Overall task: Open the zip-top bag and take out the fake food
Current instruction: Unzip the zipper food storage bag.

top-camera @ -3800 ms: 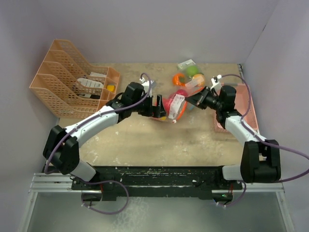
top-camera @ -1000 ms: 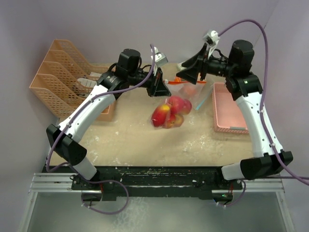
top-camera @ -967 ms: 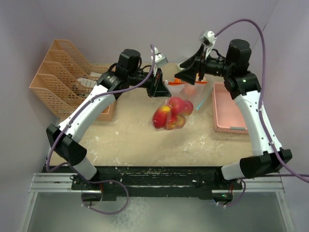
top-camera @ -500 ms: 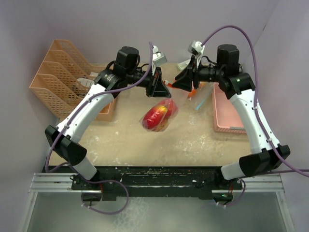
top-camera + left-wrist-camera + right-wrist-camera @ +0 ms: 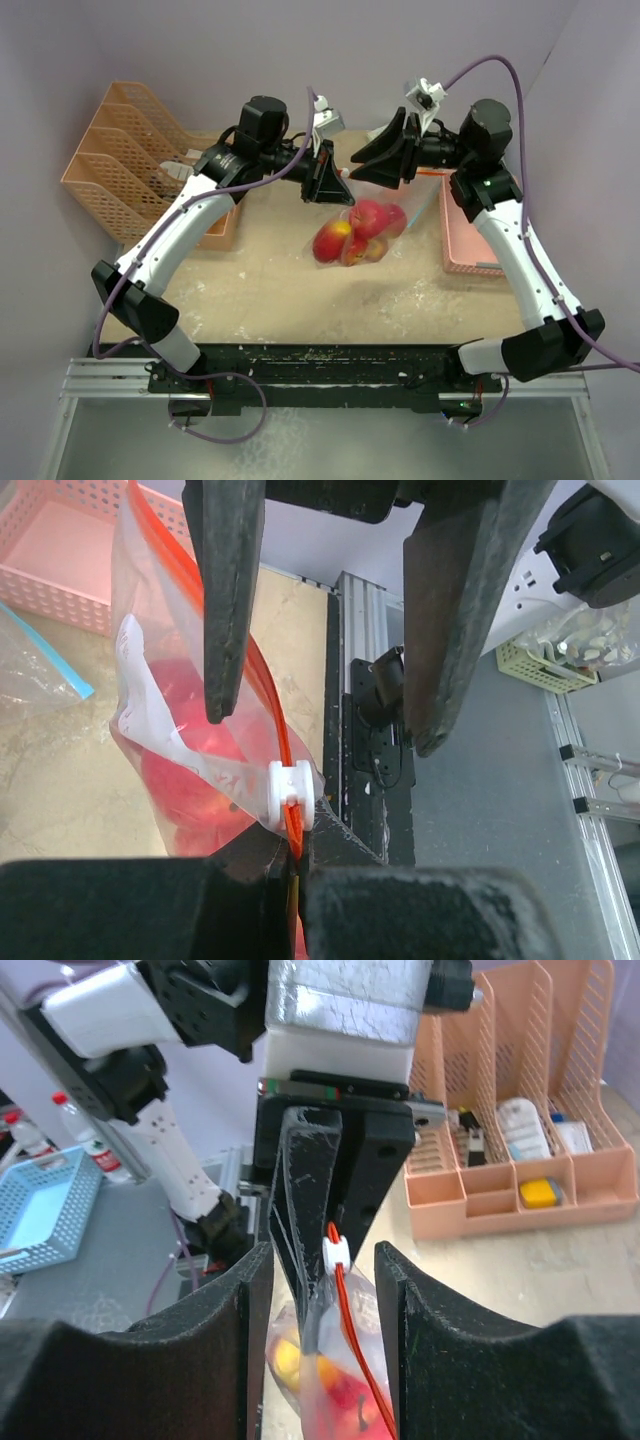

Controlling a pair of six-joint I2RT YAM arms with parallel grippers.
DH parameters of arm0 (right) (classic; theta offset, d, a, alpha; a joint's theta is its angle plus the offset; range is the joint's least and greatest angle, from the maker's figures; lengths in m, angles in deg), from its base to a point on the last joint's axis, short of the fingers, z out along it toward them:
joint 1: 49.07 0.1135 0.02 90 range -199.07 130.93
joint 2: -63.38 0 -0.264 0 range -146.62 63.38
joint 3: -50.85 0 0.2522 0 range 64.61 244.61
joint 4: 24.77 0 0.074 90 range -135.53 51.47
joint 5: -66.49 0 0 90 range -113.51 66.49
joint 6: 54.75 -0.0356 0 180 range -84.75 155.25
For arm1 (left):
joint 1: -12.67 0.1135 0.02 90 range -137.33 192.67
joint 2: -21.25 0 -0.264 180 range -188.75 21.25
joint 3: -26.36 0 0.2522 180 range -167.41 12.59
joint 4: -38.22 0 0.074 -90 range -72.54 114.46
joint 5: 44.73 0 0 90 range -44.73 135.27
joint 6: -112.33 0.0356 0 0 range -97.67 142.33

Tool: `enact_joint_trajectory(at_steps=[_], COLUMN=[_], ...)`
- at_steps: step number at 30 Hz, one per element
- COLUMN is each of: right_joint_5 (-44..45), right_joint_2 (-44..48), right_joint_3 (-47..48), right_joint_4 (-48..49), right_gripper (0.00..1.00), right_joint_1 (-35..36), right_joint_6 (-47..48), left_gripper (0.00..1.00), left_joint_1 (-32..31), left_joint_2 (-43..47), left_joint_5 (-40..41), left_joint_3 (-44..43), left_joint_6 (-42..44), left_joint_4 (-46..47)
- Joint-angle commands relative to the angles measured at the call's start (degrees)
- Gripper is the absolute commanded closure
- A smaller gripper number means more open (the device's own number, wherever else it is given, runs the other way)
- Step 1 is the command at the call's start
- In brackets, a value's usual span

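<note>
A clear zip-top bag [image 5: 362, 232] with an orange zip strip hangs in the air over the table, holding the fake food [image 5: 371, 216], red apples and a yellowish fruit. My left gripper [image 5: 338, 188] is shut on the bag's top corner, pinching the orange strip [image 5: 291, 832] just behind the white slider [image 5: 290, 794]. My right gripper [image 5: 325, 1345] faces it, open. Its fingers [image 5: 225, 610] stand on either side of the bag's top, with the slider [image 5: 337, 1252] in the gap, and I see no contact. The fruit [image 5: 335, 1395] sits low in the bag.
A pink basket [image 5: 470, 238] stands at the right of the table. An orange desk organiser [image 5: 130, 170] with small items stands at the back left. A second clear bag with a blue zip [image 5: 40, 675] lies near the basket.
The right gripper has moved left to the bag's top and opened its jaws, which now straddle the zip. The hanging bag has swung a little. The left gripper has closed on the bag.
</note>
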State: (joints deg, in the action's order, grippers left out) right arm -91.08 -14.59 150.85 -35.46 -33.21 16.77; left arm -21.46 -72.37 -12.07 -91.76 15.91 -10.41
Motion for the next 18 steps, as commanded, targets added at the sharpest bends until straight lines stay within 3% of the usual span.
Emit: enact_joint_trajectory(at_steps=[1,13,18], right_joint_5=[-6.79,-8.37,-8.00], right_joint_2=[-0.15,-3.05,-4.18], right_joint_3=[-0.92,-0.09,-0.23], right_joint_4=[23.42,26.81,26.91], right_gripper=[0.54,0.52,0.56], right_joint_1=[0.31,1.47,2.56], right_joint_6=[-17.88,-22.00,-22.21], left_gripper=[1.00,1.00,1.00], left_joint_1=[0.12,0.12,0.12], left_joint_2=[3.10,3.38,3.62], left_joint_5=[-3.62,-4.46,-4.27], left_joint_3=[-1.62,-3.32,-3.85], left_joint_6=[0.54,0.62,0.88], left_joint_4=[2.52,2.39,2.04])
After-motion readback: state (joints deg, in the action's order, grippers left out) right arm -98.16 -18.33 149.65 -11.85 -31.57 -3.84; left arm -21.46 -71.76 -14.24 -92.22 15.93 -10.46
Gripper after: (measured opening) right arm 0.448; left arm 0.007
